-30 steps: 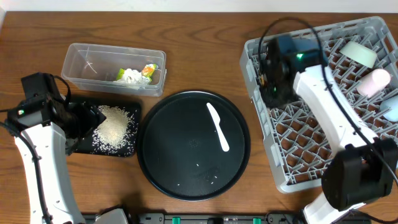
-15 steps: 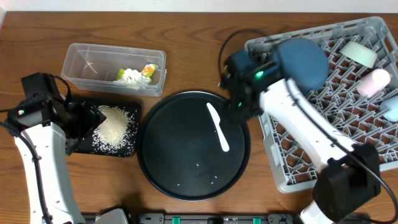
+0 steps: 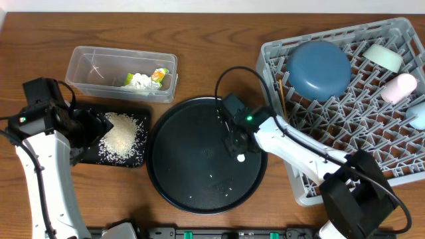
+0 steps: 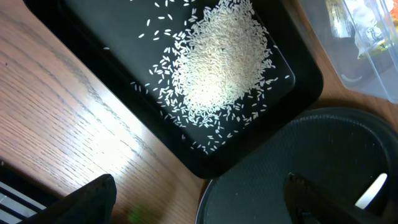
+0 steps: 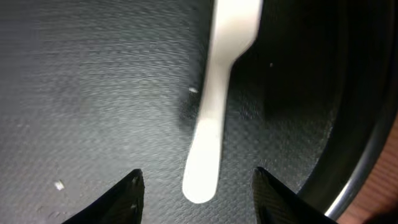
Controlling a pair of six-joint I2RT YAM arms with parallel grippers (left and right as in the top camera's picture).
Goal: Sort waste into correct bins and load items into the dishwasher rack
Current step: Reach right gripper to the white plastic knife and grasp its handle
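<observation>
A white plastic knife [image 3: 241, 158] lies on the large round black tray [image 3: 186, 159]. My right gripper [image 3: 234, 137] hovers over it, open. In the right wrist view the knife's handle end [image 5: 210, 134] lies between the two fingertips of that gripper [image 5: 202, 198], untouched. The dark blue plate [image 3: 319, 68] rests in the grey rack [image 3: 265, 53] beside thin chopsticks [image 3: 282, 97]. My left gripper [image 3: 93, 129] is open and empty over the shallow black tray [image 3: 86, 154], which holds the rice heap [image 3: 123, 136]. The clear tub [image 3: 93, 66] holds the tissue [image 3: 138, 81] and the wrapper [image 3: 158, 75].
The rack also holds a pale mint bowl [image 3: 384, 56] and whitish cups [image 3: 398, 86] at its far right. A few rice grains lie on the round tray. In the left wrist view the rice [image 4: 221, 59] lies ahead and the round tray's rim [image 4: 249, 171] lies below it.
My right arm swung left from the rack to the round tray and now sits low over the knife. The blue plate now lies uncovered in the rack. The left arm has not moved.
</observation>
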